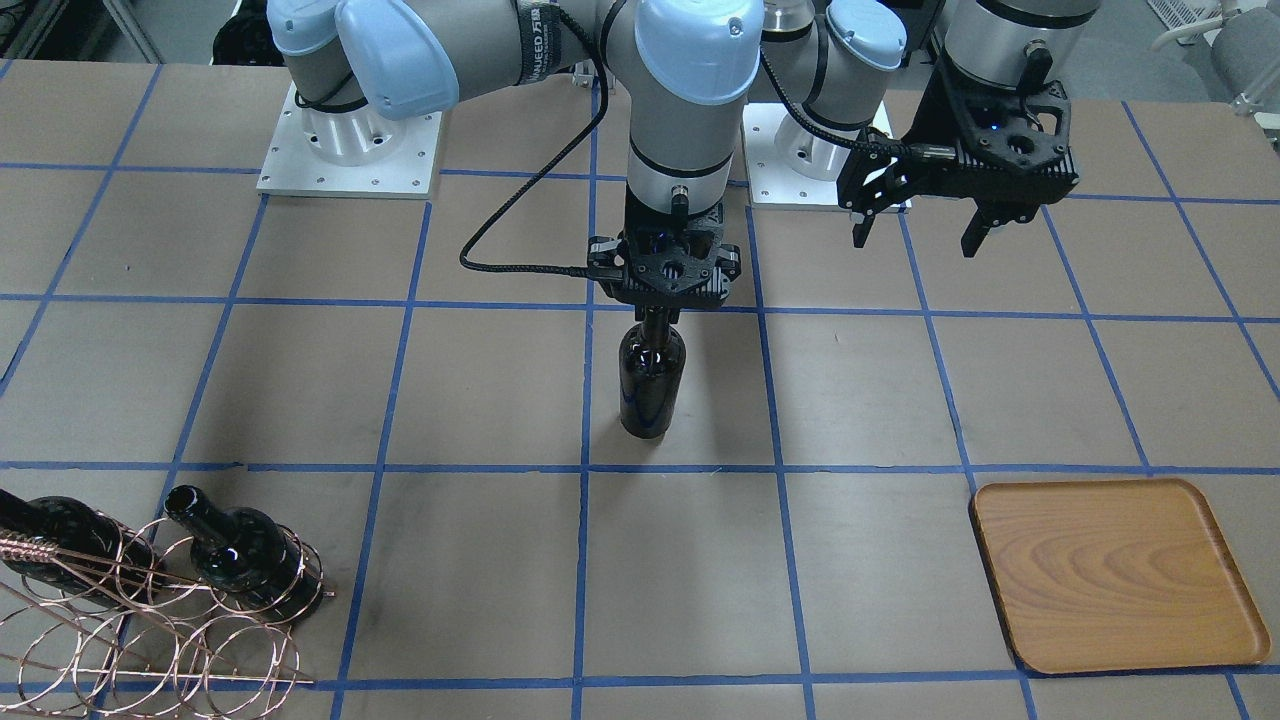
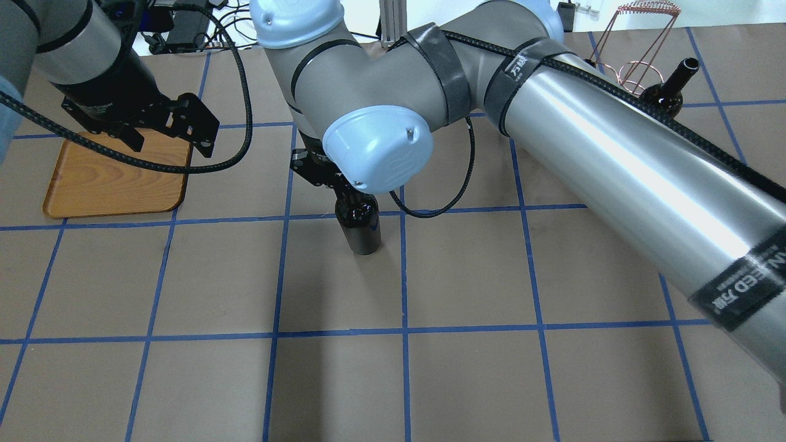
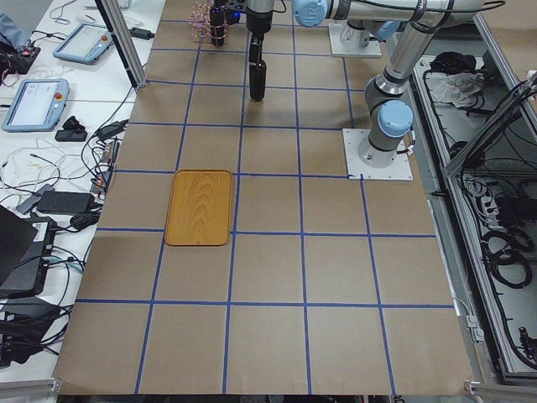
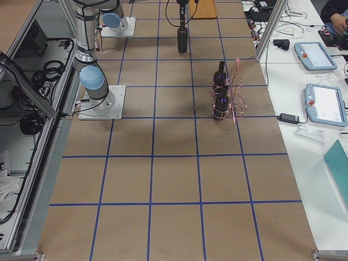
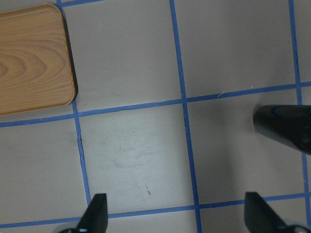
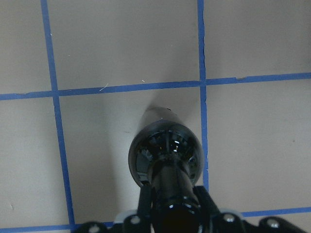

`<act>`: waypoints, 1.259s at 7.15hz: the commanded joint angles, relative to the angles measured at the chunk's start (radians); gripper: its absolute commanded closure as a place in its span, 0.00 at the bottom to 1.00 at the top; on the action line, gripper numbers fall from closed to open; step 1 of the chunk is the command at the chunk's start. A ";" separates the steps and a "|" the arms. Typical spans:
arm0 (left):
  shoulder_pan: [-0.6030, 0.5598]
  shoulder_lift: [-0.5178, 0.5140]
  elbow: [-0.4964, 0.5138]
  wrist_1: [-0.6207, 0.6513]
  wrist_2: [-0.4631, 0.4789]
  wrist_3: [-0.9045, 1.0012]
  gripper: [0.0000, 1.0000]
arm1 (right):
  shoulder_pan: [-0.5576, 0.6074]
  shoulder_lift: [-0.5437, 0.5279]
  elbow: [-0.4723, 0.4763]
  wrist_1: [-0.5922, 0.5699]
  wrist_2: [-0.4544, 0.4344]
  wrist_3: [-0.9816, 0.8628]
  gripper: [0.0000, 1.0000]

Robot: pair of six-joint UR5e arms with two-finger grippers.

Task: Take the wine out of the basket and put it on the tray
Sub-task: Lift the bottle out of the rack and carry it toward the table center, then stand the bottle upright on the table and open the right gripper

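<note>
My right gripper [image 1: 660,300] is shut on the neck of a black wine bottle [image 1: 650,385] and holds it upright over the table's middle; whether its base touches the table I cannot tell. The right wrist view shows the fingers [image 6: 145,201] clamping the neck of the bottle [image 6: 165,153]. The copper wire basket [image 1: 150,620] lies at the table's right end with two other black bottles [image 1: 250,560] [image 1: 60,535] in it. The wooden tray [image 1: 1115,575] lies bare at the left end. My left gripper [image 1: 920,225] is open and empty, hovering near the tray [image 2: 116,178].
Brown paper with a blue tape grid covers the table. The two arm bases [image 1: 350,150] stand at the robot's edge. A black cable [image 1: 520,230] loops from the right wrist. Tablets and cables lie on side benches [image 4: 321,81].
</note>
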 commanded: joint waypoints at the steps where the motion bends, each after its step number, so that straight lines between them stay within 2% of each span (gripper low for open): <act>1: 0.001 0.001 0.000 0.000 0.000 0.000 0.00 | 0.005 0.000 0.008 -0.001 0.004 0.003 1.00; 2: 0.001 0.001 0.000 0.000 0.000 0.000 0.00 | 0.007 0.000 0.008 -0.002 0.035 0.004 1.00; 4: 0.001 0.002 0.000 0.000 0.000 0.000 0.00 | 0.007 0.000 0.009 -0.008 0.036 0.003 1.00; 5: 0.001 0.002 0.000 0.000 0.000 0.000 0.00 | 0.007 0.001 0.011 -0.011 0.035 0.000 0.68; 6: 0.001 0.001 0.000 0.000 0.000 0.000 0.00 | 0.005 0.000 0.020 -0.019 0.035 0.004 0.44; 7: 0.001 0.001 0.000 -0.001 -0.002 0.000 0.00 | 0.005 -0.003 0.025 -0.037 0.035 0.010 0.01; 9: 0.001 0.002 0.000 0.002 -0.008 -0.002 0.00 | -0.005 -0.023 0.016 -0.033 0.035 0.009 0.00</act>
